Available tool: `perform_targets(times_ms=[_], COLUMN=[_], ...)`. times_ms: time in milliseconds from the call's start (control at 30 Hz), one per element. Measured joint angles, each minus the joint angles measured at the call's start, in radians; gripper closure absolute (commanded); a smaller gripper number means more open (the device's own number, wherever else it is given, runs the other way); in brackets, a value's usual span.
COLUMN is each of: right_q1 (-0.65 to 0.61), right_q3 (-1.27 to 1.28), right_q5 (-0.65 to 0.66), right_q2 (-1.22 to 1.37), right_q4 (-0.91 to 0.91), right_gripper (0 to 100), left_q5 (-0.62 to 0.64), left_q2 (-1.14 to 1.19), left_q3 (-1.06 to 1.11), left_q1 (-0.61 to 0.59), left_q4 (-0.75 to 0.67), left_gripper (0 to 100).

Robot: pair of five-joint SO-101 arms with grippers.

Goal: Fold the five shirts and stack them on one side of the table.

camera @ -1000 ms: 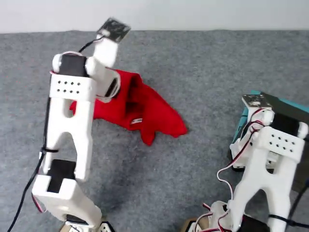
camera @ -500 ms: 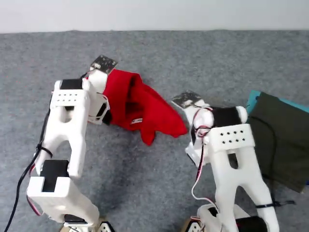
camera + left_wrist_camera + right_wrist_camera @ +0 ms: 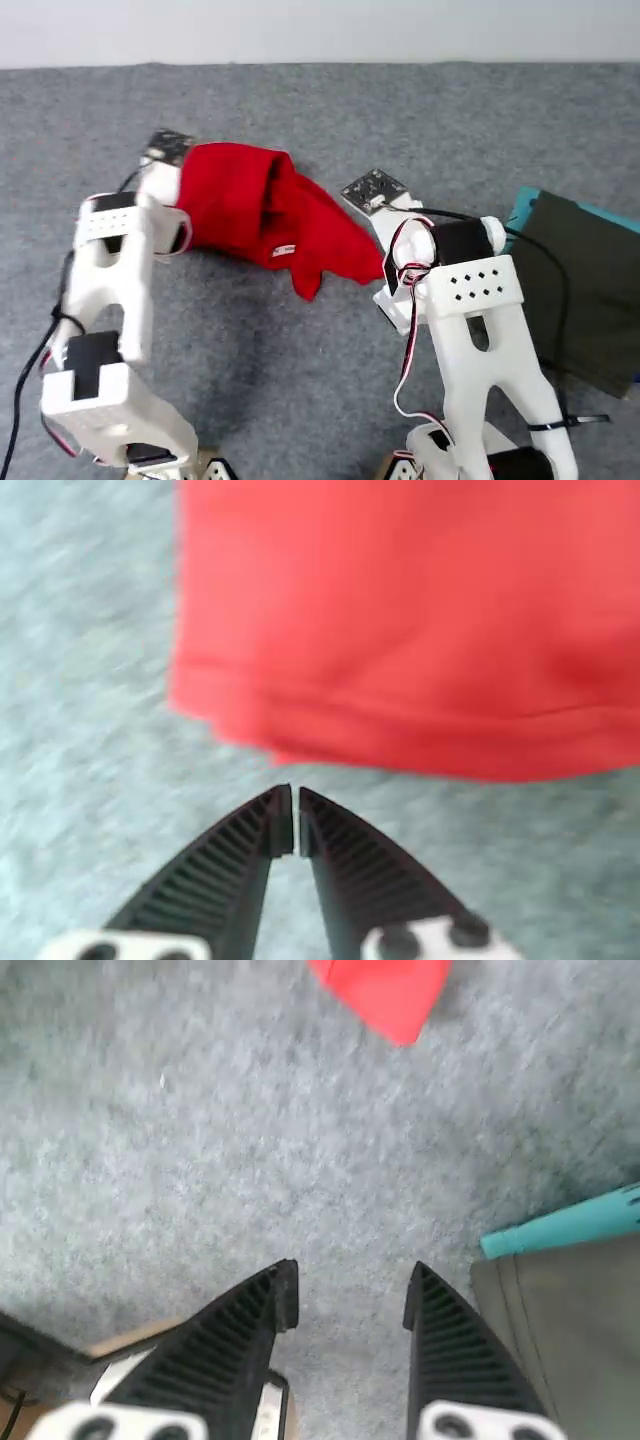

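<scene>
1. Left claw (image 3: 295,825): pressed together, empty, tips just short of the red shirt (image 3: 420,620) hem; arm bent low at the shirt's left edge.
2. Right claw (image 3: 345,1298): spread, empty, over bare table (image 3: 200,1140); arm stretched forward beside the shirt's right tip.
3. Red shirt: crumpled, mid-table, between both arms.
4. Dark shirt (image 3: 585,290): laid on teal shirt (image 3: 522,208), right side of table.

red shirt (image 3: 270,215): one edge hidden behind left arm (image 3: 110,260) | dark shirt (image 3: 590,290): cut by frame edge, covers most of teal shirt (image 3: 521,208) | left wrist view: red shirt (image 3: 420,620) blurred, cropped
</scene>
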Motion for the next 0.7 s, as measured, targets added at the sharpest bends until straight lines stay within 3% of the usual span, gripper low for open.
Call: perform_targets(times_ms=[100,333,700], right_q1=[-0.025,-0.218,-0.374], right_q3=[0.000,-0.066,-0.496], right_q5=[-0.049,-0.149,-0.193], right_q2=[0.006,0.222,0.747], right_q4=[-0.054,-0.097,-0.101], right_gripper=[81.2,81.2,81.2], left_q5=[-0.003,-0.002,-0.012], left_q2=[0.000,-0.101,-0.336], left_q3=[-0.055,-0.181,-0.098], left_q1=[-0.086,-0.236,-0.273], left_q4=[0.089,0.318,0.371], left_gripper=[98,98,98])
